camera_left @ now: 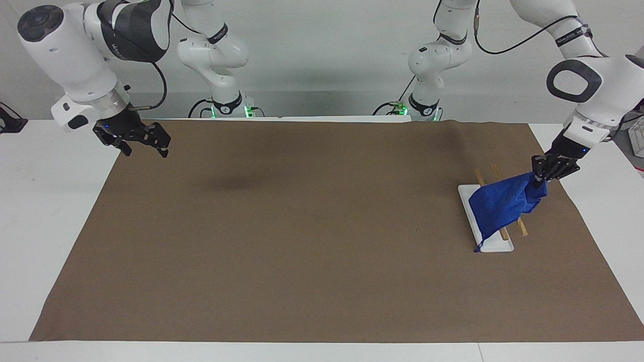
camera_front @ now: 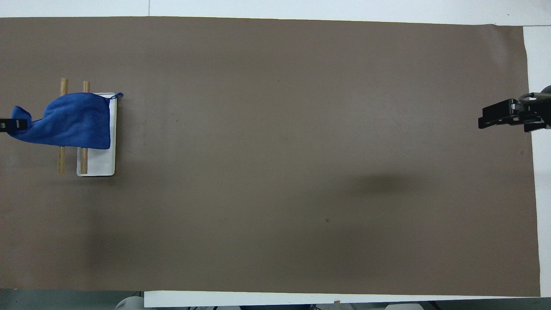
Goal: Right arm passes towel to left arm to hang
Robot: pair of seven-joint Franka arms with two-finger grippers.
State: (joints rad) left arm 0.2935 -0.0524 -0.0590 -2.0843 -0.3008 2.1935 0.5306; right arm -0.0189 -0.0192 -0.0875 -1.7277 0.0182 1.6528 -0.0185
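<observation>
My left gripper (camera_left: pixel 542 180) is shut on one corner of the blue towel (camera_left: pixel 503 203) at the left arm's end of the table. It shows at the edge of the overhead view (camera_front: pixel 7 125). The towel (camera_front: pixel 73 122) hangs from it across a rack of two wooden rods (camera_left: pixel 522 229) on a white base (camera_left: pixel 498 246). The towel's low corner reaches down to the base. The loop string (camera_front: pixel 117 95) shows at the towel's corner. My right gripper (camera_left: pixel 145 149) is open and empty, up in the air over the mat's edge at the right arm's end (camera_front: pixel 485 121); that arm waits.
A brown mat (camera_left: pixel 302 241) covers most of the white table (camera_left: pixel 50 201). The rack's rods (camera_front: pixel 61 161) and white base (camera_front: pixel 101 165) stick out from under the towel on the side nearer the robots.
</observation>
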